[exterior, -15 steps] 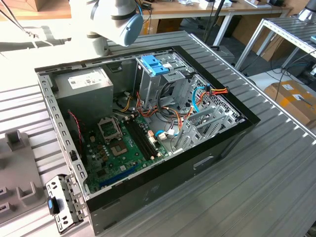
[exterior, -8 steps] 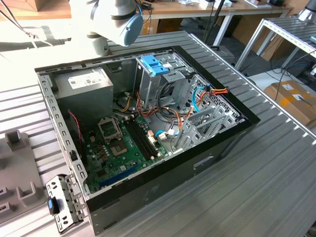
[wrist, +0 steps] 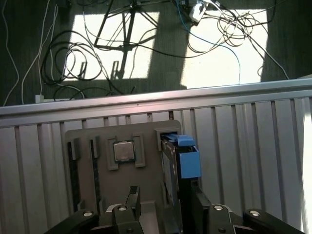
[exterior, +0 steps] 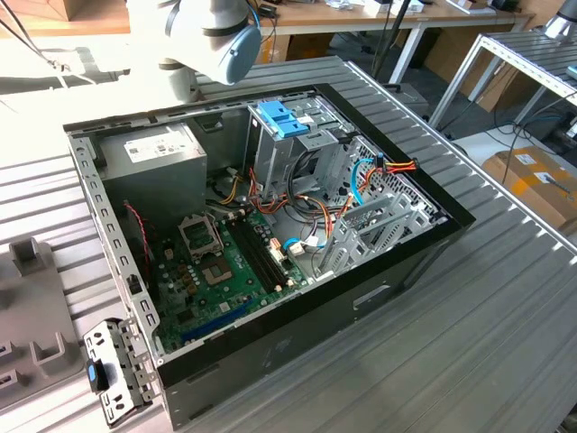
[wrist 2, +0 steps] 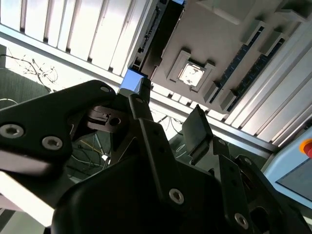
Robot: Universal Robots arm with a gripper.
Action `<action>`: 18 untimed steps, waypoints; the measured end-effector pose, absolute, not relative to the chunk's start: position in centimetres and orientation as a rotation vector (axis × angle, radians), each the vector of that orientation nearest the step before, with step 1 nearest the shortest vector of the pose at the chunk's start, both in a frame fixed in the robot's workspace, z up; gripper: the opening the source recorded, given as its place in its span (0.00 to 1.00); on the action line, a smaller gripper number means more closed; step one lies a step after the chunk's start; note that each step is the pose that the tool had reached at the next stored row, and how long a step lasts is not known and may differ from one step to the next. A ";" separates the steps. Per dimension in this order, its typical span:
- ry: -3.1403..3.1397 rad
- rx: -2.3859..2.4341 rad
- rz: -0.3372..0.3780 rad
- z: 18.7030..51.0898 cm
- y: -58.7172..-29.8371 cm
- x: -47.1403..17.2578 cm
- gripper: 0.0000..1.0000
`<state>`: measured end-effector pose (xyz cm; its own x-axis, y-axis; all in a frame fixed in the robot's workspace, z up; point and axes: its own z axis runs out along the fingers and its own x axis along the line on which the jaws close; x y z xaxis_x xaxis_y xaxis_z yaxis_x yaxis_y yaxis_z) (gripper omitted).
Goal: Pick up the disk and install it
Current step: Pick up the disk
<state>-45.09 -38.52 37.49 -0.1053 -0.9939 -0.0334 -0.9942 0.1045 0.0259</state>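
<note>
The gripper (wrist: 165,197) hangs over the grey tray (wrist: 100,134) with its fingers about half open and holding nothing, while the disk (wrist: 179,161) stands on edge in a slot of that tray, near the square chip (wrist: 124,150).

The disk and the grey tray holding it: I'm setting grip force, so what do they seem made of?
The disk shows a dull grey edge, likely bare metal; its blue rail is smooth and evenly coloured, apparently moulded plastic. The tray is matte grey with moulded ribs and pockets, probably plastic, though painted metal can't be excluded.
</note>
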 end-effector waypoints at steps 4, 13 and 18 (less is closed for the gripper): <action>2.329 -2.096 0.065 37.3 -38.4 -45.1 0.54; 2.329 -2.096 0.065 36.6 -37.9 -45.1 0.54; 2.329 -2.097 0.066 36.1 -37.0 -45.1 0.54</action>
